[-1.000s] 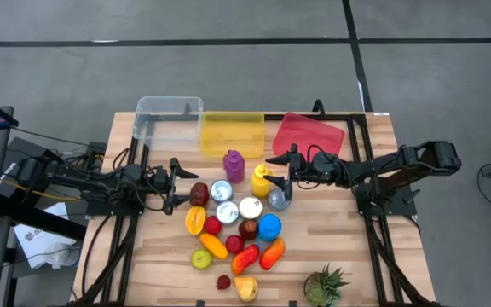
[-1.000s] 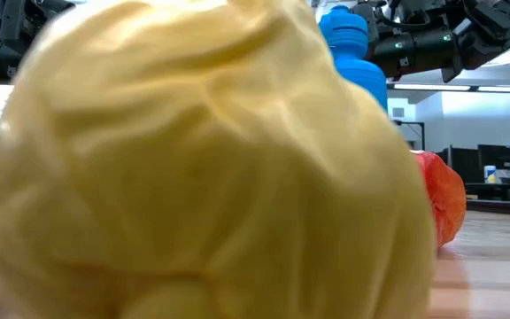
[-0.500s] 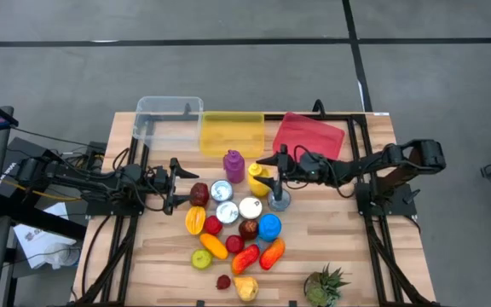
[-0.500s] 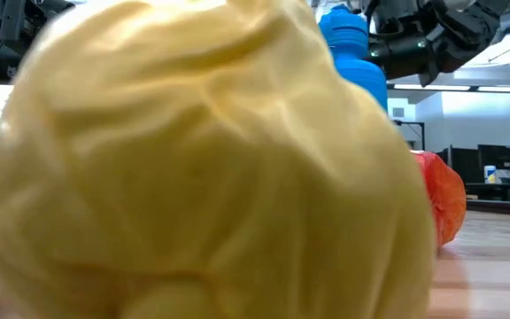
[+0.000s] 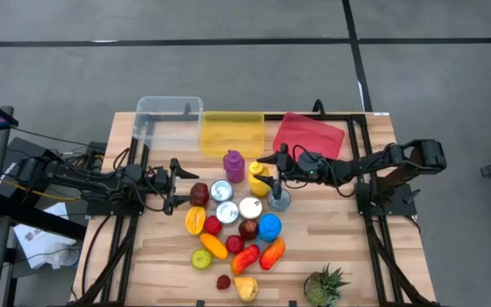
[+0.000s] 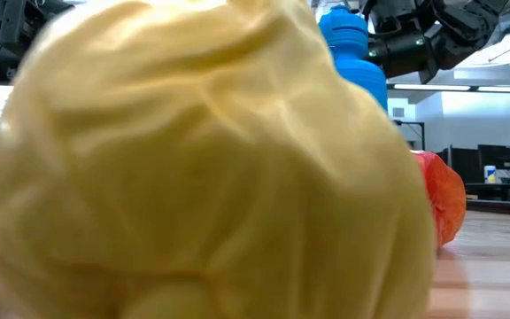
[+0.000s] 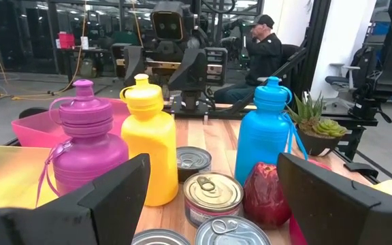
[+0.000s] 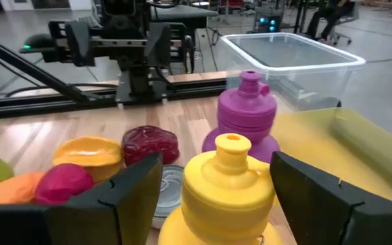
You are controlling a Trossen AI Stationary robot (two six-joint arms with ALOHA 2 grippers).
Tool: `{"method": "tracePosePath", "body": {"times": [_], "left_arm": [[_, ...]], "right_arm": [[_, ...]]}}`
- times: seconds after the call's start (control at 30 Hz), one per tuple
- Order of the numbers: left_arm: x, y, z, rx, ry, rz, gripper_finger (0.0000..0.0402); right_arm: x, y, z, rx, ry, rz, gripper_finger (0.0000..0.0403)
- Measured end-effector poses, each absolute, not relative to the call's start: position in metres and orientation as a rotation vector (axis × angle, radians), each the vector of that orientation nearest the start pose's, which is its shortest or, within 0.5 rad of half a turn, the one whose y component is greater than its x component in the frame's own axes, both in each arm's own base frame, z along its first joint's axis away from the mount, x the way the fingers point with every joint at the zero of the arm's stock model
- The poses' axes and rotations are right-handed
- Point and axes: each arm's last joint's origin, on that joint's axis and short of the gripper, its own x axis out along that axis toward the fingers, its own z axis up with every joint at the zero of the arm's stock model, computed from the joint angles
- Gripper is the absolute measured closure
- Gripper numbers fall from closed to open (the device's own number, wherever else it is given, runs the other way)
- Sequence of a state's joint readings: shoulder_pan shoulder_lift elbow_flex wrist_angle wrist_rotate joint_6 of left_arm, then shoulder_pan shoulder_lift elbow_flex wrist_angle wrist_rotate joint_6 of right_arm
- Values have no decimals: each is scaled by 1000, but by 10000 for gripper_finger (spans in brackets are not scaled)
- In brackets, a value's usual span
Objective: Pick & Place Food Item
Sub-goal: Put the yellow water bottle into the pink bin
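Toy food lies in a heap (image 5: pixel 233 230) at the table's middle: a dark red piece (image 5: pixel 199 194), orange, red and green pieces, with several cans and bottles among them. My right gripper (image 5: pixel 273 175) is open and points level toward the table's left. Its fingers stand on either side of the yellow bottle's (image 8: pixel 226 187) top, clear of it. My left gripper (image 5: pixel 177 181) is open, left of the heap, and faces it; it (image 7: pixel 213 163) holds nothing. In the low view a pale yellow food piece (image 6: pixel 202 168) fills the picture.
Three bins stand along the far edge: clear (image 5: pixel 167 118), yellow (image 5: pixel 231 133), red (image 5: pixel 308 135). A purple bottle (image 5: pixel 233 165) and a blue bottle (image 5: pixel 268 227) stand in the heap. A small spiky plant (image 5: pixel 326 286) sits at the near right. A person (image 7: pixel 260 47) sits beyond the table.
My right gripper has gone toward the table's left and slightly down, coming over the yellow bottle so that its fingers now flank the bottle's top. It has then kept still. The yellow bottle has shifted slightly toward the table's left; nothing else on the table has moved.
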State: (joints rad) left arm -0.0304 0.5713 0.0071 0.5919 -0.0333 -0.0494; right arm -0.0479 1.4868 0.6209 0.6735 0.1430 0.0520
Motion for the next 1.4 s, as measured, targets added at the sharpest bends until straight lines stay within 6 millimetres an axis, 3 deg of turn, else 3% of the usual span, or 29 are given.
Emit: {"method": "tracePosePath", "body": {"times": [0.93,1.4], "left_arm": [[134,-3,168,-50,-18,2,86],[134,-3,167,-50,-13,2,86]], "right_arm": [[296,-16,200,-3,199,-244,139],[295,-3,199,-44,206,-276,139]]}}
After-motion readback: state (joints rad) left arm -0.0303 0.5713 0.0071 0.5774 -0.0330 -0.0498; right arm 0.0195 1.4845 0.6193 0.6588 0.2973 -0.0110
